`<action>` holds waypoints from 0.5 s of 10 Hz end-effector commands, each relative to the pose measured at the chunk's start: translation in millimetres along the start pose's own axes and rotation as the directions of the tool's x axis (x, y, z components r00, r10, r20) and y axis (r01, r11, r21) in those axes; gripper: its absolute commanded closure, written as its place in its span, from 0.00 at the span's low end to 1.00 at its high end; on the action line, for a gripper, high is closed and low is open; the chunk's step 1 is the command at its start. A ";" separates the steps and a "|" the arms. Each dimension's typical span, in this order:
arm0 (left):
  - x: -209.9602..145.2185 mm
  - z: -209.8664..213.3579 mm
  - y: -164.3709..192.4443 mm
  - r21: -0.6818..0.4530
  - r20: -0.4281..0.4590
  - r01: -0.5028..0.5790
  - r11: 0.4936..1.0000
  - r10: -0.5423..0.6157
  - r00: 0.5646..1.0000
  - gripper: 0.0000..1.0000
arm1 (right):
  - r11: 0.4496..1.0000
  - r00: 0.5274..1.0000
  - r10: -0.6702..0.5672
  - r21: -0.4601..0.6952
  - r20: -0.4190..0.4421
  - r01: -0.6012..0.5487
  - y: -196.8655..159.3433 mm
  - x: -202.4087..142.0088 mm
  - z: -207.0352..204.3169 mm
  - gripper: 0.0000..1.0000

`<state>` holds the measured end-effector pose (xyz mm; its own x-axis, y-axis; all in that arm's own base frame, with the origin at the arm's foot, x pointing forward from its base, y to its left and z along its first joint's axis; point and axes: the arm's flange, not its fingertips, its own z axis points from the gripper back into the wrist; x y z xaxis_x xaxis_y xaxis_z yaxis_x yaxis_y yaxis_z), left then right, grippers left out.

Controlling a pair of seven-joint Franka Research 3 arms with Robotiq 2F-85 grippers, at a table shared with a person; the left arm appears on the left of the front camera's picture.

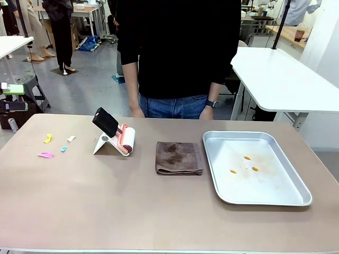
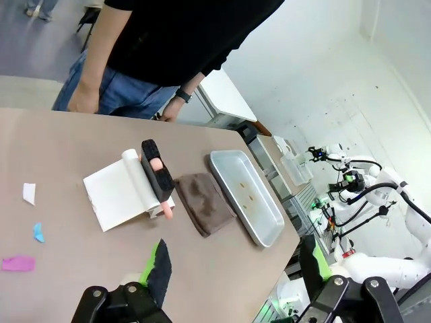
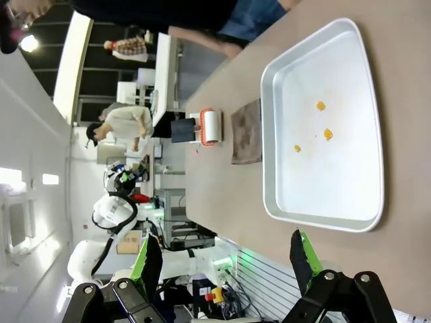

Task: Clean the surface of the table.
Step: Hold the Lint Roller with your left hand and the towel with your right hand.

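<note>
table [image 1: 106, 211] spans front view, from arms' side to person at far edge. on it: paper scraps [image 1: 45, 155] at left end, lint roller [image 1: 126, 140] near them, folded brown cloth [image 1: 178, 157] centre, tray [image 1: 270, 182] at right with orange crumbs [image 1: 247, 157]. nothing lifted; cleaning looks not yet begun. left gripper [image 2: 236, 259] spread wide, empty, above roller end. right gripper [image 3: 226, 245] likewise wide, empty, above tray end. likely next: left descends on roller's black handle, then rolls over scraps.
</note>
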<state>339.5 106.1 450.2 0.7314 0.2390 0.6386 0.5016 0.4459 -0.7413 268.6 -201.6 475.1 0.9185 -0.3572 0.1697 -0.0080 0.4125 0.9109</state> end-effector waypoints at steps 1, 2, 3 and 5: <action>-37.3 2.7 -11.5 0.005 0.008 0.029 1.000 -0.029 1.000 0.00 | 0.999 0.999 0.033 -0.001 0.025 -0.033 1.6 -2.8 -4.8 0.00; -37.1 5.8 -9.1 0.022 -0.010 0.038 0.999 -0.038 0.999 0.00 | 0.998 0.998 0.065 -0.010 0.014 -0.065 4.8 -4.4 -6.1 0.00; -36.9 7.4 -6.4 0.021 -0.018 0.044 0.999 -0.044 0.999 0.00 | 0.997 0.998 0.070 -0.022 0.003 -0.070 10.5 -4.8 -10.7 0.00; -21.0 -1.5 -6.1 0.045 -0.097 0.056 0.997 -0.052 0.994 0.00 | 0.982 0.986 0.158 -0.097 -0.061 -0.163 50.8 -5.4 -40.0 0.00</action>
<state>332.0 114.4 445.7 0.7430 0.1904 0.6416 0.4992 0.4808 -0.7208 276.4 -171.0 496.5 0.9319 -0.2735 0.2381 -0.0809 0.4834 0.8717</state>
